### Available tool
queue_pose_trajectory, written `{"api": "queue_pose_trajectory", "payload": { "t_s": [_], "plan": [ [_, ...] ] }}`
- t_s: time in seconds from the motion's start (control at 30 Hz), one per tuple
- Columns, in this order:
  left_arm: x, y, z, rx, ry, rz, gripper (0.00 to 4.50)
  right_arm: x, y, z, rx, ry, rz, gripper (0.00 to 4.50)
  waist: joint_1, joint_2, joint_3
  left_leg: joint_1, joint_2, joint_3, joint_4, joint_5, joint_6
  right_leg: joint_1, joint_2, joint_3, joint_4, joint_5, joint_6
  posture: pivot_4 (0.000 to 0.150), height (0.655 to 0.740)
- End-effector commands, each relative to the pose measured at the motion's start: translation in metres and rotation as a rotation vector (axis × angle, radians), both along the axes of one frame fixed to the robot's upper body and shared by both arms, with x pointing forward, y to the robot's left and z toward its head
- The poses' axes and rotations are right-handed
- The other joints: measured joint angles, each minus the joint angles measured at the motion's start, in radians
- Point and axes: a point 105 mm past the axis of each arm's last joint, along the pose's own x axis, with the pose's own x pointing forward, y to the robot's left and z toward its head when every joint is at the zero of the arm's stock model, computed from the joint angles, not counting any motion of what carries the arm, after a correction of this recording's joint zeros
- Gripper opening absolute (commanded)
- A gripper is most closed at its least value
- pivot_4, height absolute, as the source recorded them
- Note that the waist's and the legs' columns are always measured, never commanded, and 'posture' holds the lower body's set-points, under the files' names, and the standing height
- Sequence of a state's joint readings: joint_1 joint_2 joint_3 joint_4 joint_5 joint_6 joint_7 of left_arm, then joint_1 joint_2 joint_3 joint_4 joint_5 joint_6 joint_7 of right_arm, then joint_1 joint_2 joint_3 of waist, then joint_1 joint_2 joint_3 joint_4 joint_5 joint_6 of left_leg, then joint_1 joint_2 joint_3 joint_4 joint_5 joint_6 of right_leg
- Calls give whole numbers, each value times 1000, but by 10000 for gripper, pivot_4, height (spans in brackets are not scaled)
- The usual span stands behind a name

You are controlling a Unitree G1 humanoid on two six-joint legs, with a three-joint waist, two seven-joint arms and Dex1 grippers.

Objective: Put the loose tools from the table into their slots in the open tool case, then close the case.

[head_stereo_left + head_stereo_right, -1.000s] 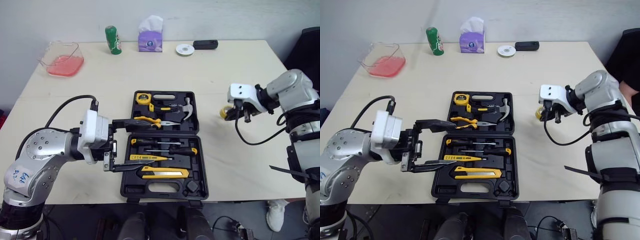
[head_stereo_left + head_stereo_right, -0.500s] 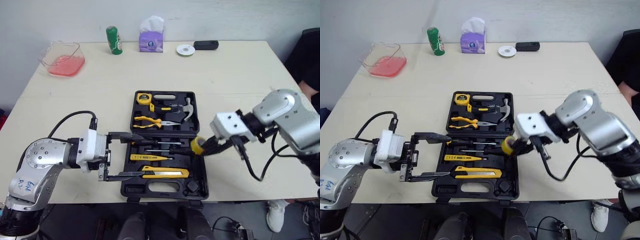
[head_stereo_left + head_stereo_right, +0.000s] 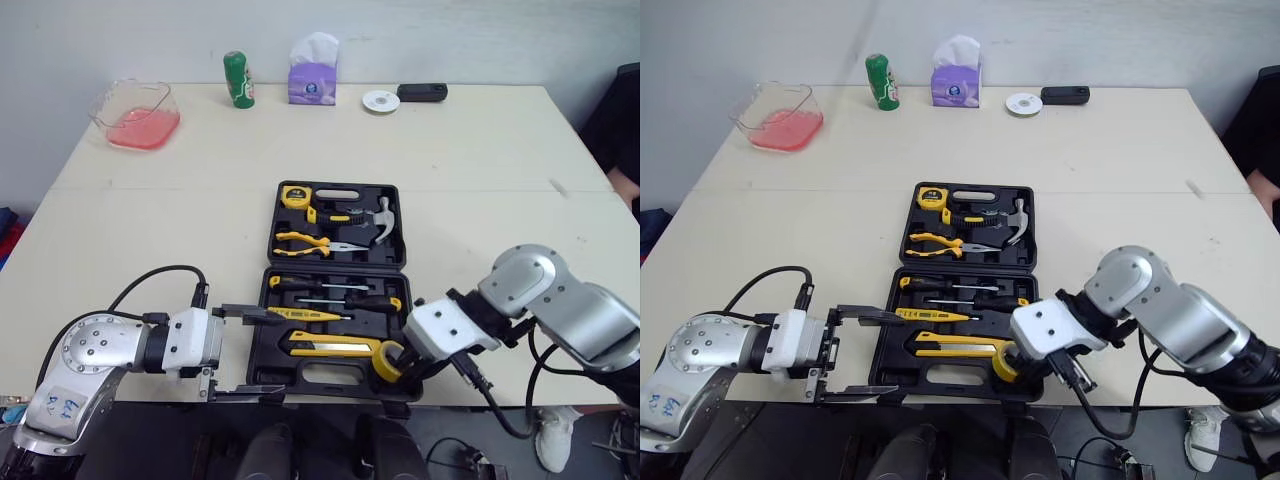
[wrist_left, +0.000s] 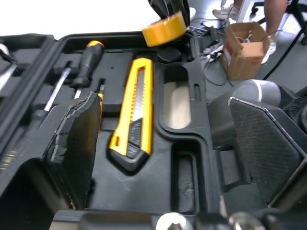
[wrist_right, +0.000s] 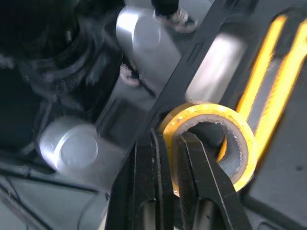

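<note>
The black tool case (image 3: 335, 267) lies open in the middle of the table. A tape measure (image 3: 292, 196), hammer (image 3: 381, 214) and pliers (image 3: 298, 240) sit in its far half. Screwdrivers (image 3: 325, 288) and a yellow utility knife (image 3: 328, 346) sit in its near half. My right gripper (image 3: 402, 366) is shut on the wall of a yellow tape roll (image 3: 384, 361), one finger inside the ring (image 5: 211, 143), just above the case's front right corner. My left gripper (image 3: 262, 352) stands open at the case's front left corner, one finger over the case, nothing between its fingers (image 4: 76, 143).
Along the far edge stand a pink-filled clear tub (image 3: 140, 110), a green can (image 3: 238, 78), a purple tissue box (image 3: 313, 82), a white disc (image 3: 380, 100) and a black device (image 3: 422, 92). The case's front rim lies close to the table's front edge.
My right gripper carried the tape roll from the table right of the case, across its right side, to the front right corner. My left gripper drew back toward the front edge. The camera shifted.
</note>
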State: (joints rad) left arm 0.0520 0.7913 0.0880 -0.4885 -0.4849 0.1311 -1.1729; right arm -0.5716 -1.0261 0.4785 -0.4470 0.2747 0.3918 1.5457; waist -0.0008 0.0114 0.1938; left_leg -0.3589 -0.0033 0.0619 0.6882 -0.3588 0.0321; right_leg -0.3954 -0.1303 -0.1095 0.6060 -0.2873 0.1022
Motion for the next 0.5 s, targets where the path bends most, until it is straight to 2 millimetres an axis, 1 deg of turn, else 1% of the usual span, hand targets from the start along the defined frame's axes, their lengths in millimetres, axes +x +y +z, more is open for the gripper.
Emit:
{"api": "queue_pose_trajectory", "payload": {
  "t_s": [0.03, 0.2, 0.37, 0.5],
  "plan": [
    [-7, -5, 3, -7, 6, -24, 45000, -1, 2, -1, -9, -14, 13, 742, 0, 0, 0, 0, 0, 0, 0, 0, 0, 0, 0, 0, 0, 0, 0, 1500, 7400],
    [-9, -8, 4, -14, 20, -21, 45000, -3, -5, -18, -65, 1, -4, 742, 0, 0, 0, 0, 0, 0, 1, 0, 0, 0, 0, 0, 0, 0, 0, 1500, 7400],
    [-10, -7, 5, 1, 27, -17, 45000, 4, -2, -19, -58, -25, -34, 742, 0, -2, -1, 1, 0, -1, 1, 0, 0, 2, 0, 0, -1, 0, 0, 1500, 7400],
    [-11, -7, 6, 20, 29, -24, 45000, 7, -4, -23, -94, -46, -41, 742, 0, -3, -2, 3, 0, -1, 1, 0, 0, 3, 0, 0, -3, 0, 0, 1500, 7400]
  ]
}}
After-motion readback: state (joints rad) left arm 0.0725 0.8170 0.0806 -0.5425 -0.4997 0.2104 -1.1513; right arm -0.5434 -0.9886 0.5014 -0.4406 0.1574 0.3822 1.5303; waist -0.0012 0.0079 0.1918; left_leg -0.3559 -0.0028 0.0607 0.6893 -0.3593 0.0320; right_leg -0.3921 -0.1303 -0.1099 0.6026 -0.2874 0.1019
